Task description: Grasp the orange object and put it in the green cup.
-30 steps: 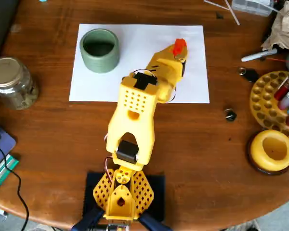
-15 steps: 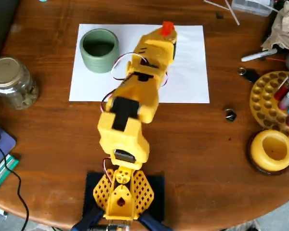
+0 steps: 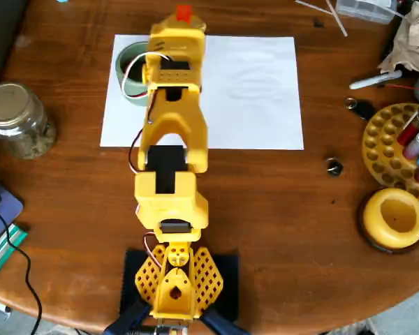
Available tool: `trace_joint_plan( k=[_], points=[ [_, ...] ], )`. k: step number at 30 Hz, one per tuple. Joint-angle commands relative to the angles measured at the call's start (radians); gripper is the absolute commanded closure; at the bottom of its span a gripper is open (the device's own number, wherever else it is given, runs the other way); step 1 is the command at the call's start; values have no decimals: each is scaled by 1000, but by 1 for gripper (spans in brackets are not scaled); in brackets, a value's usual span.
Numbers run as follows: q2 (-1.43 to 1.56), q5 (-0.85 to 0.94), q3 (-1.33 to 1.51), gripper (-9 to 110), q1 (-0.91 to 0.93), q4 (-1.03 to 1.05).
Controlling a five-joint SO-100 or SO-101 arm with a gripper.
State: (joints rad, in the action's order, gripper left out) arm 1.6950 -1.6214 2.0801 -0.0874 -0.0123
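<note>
In the overhead view my yellow arm stretches straight up the picture. Its gripper hangs past the far edge of the white paper. A small orange object pokes out at the gripper's tip, and the gripper is shut on it. The wrist hides the fingers themselves. The sage-green cup stands on the paper's far left corner. The arm covers its right half, and the gripper tip lies up and to the right of the cup's mouth.
A glass jar stands at the left. At the right are a yellow round holder, a yellow pen rack, a marker and a small dark nut. Clutter lines the far right edge.
The arm has swung left and reached farther out, carrying the orange object from above the paper's right part to beyond its far edge, close to the green cup.
</note>
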Motion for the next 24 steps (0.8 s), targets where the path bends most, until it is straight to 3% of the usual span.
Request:
trace_joint_plan(
  k=[1,12,24],
  points=[
    [-2,-9,-63,102,-55,11],
    [-28,-15,-14,102,-178,25],
    [63,3,138,102,-186,48]
  ],
)
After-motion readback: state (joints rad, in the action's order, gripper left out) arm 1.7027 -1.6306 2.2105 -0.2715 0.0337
